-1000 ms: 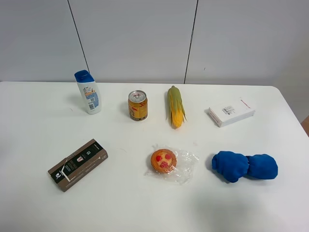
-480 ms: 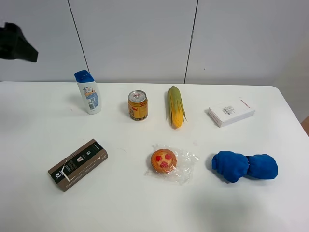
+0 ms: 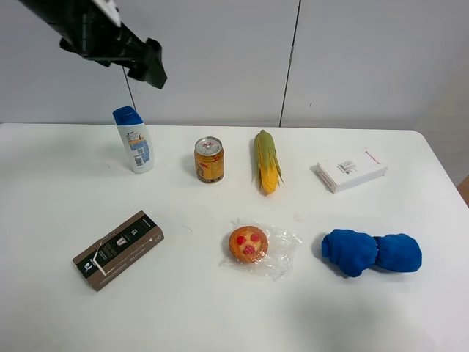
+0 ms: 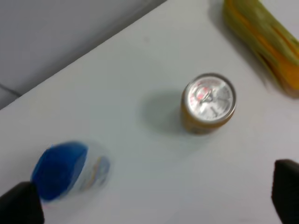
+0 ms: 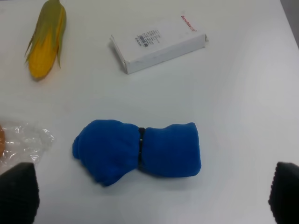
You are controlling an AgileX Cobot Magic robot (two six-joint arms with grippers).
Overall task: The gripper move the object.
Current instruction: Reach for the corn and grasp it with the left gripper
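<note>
High over the far left of the table [image 3: 44,191], the left gripper [image 3: 149,64] hangs in the air above the shampoo bottle [image 3: 134,139], touching nothing. Its wrist view shows two dark fingers [image 4: 286,186] at opposite edges of the picture, so we read them as spread wide with nothing between them. The right gripper [image 5: 152,193] is out of the high view. Its own camera shows its fingers [image 5: 17,191] likewise set wide apart and empty, above the blue cloth bundle [image 5: 140,151].

We find the ear of corn [image 3: 267,161] lying flat on the table between the drink can [image 3: 209,159] and the white box [image 3: 352,170], well apart from both. Its yellow kernel end points toward the near edge and its husk tip toward the wall.

We judge the task barely begun. No gripper is near the corn, so the reach across, the descent, the grasp and the move itself are all left to do.
</note>
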